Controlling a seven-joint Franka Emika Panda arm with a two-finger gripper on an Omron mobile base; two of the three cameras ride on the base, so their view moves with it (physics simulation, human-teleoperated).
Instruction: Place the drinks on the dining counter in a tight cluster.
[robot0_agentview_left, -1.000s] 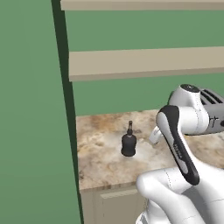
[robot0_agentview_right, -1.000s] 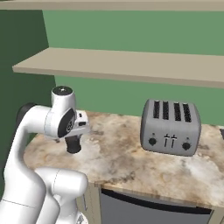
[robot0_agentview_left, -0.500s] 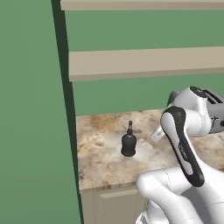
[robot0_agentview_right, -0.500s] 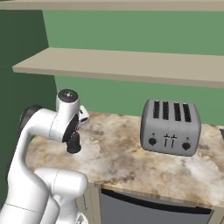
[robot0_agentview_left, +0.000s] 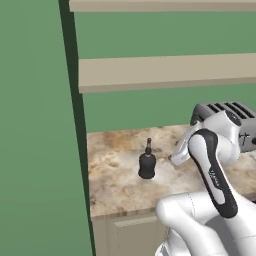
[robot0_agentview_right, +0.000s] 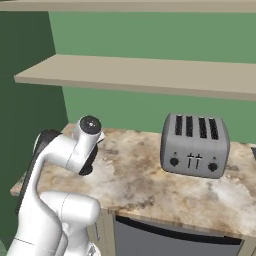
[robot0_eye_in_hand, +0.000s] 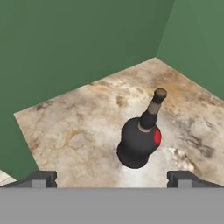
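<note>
Black squat bottle w/ thin neck stands upright on the marbled counter, near its left end, close to the green side wall. In the hand view the bottle shows a brown cap, a tan band at the base of the neck and a red mark on its body. It sits in the corner area where two green walls meet, apart from both.

Gripper: jaws fully open, nothing held. Both fingertips show at the bottom of the hand view, one on each side of the bottle, w/ the bottle beyond them and roughly centred between. No contact w/ the bottle.

Arm: in the left base view it rises from lower right, elbow bent, wrist end pointing left toward the bottle and stopping just right of it. In the right base view the arm covers the bottle position at the counter's left end.

Toaster: grey, four slots, on the same counter, well right of the bottle.

Two beige shelves run along the wall above the counter. Beige cabinet front below the counter edge.
</note>
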